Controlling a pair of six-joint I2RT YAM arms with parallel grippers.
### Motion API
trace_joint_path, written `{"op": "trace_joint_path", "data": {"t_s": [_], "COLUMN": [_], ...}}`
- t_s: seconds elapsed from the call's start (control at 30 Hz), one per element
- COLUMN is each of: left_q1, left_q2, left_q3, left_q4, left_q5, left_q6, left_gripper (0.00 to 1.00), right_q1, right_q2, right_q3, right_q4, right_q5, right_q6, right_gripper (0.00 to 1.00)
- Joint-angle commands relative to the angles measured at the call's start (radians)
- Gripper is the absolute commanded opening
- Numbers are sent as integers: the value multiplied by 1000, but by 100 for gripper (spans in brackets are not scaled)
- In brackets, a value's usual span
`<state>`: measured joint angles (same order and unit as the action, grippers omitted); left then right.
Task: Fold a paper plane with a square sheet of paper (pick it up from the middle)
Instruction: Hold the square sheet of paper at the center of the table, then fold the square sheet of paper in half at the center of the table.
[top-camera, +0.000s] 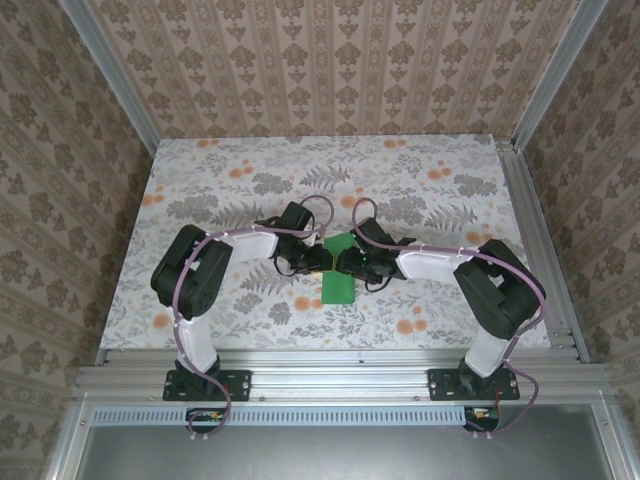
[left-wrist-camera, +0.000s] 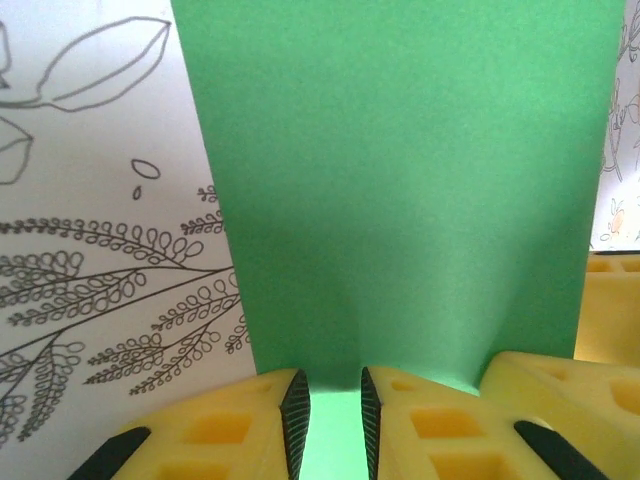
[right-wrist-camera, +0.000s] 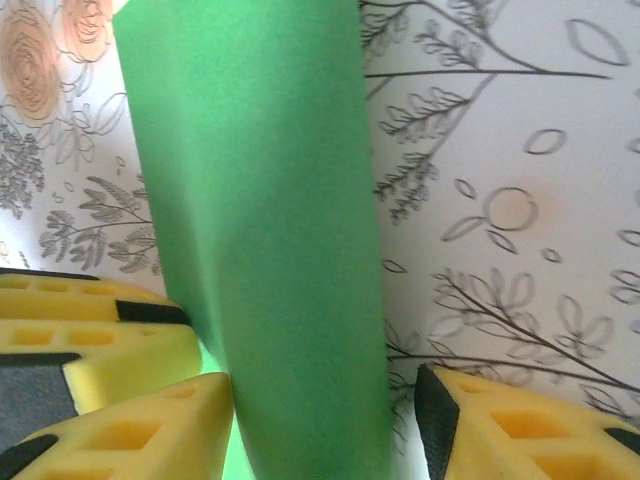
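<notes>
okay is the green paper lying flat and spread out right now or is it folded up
Folded, it seems. The square sheet of paper shows from above as a narrow strip between the left gripper and right gripper, not a full square. How many folds: cannot tell.

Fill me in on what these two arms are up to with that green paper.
Both arms reach in from either side over the middle of the floral table and work on the green sheet of paper, folded into a narrower strip. The left hand has its fingers narrowly apart at the paper's near edge. The right hand stands wider, the strip running between its fingers. No plane shape is visible yet.
</notes>
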<state>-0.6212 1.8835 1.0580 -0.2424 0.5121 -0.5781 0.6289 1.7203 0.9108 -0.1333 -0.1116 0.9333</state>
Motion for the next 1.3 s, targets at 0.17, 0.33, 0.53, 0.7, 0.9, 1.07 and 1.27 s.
{"op": "trace_joint_path", "data": {"t_s": [0.17, 0.33, 0.53, 0.7, 0.9, 1.07, 1.27], "left_q1": [-5, -5, -5, -6, -6, -6, -6], "left_q2": [68, 78, 75, 72, 73, 83, 98], "left_q3": [-14, -13, -10, -15, -18, -11, 8], "left_q4": [-81, -80, -88, -98, -100, -102, -112], "left_q5": [-80, -81, -88, -98, -103, -101, -102], "left_q6": [44, 49, 55, 60, 61, 63, 69], "left_gripper": [26, 26, 26, 25, 25, 25, 25], "right_q1": [-47, -58, -62, -72, -87, -96, -109], "right_q2": [-141, -173, -86, 12, 65, 75, 91], "right_q3": [-22, -30, -13, 12, -6, -9, -18], "right_q4": [-99, 14, 148, 188, 186, 140, 110], "right_q5": [18, -114, -225, -279, -267, -234, -200], "right_q6": [-67, -53, -17, -19, -47, -89, -127], "right_gripper": [56, 47, 30, 22, 18, 18, 17]}}
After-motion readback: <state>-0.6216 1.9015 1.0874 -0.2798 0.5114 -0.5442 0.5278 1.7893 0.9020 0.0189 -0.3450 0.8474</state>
